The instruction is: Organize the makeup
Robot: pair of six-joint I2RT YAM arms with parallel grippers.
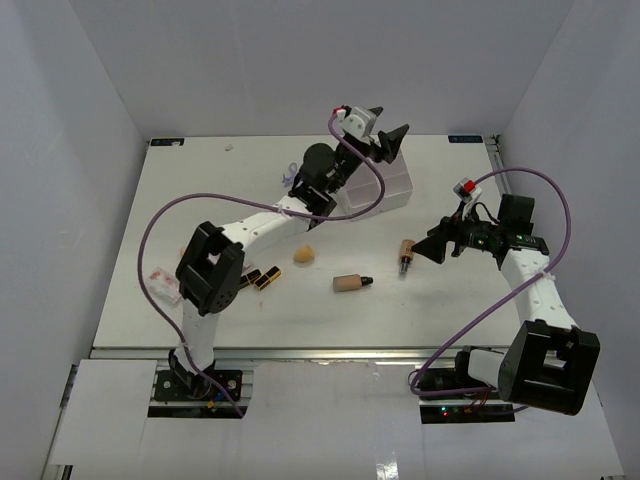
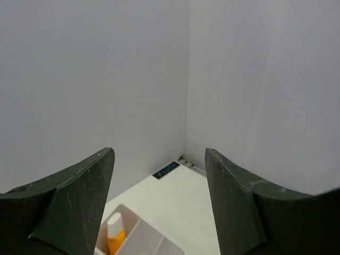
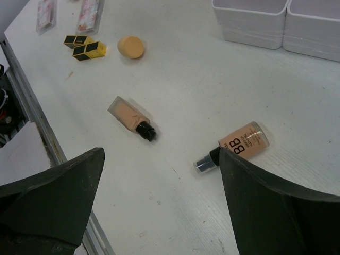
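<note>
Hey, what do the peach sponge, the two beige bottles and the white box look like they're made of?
Peach sponge: soft matte foam, judging by its dull, rounded surface. Plain beige bottle and BB-printed bottle: clear glass or hard plastic, hard to tell which, with beige liquid showing through and dark caps, probably plastic. White box: smooth, faintly glossy moulded plastic, with thin walls and rounded corners.
</note>
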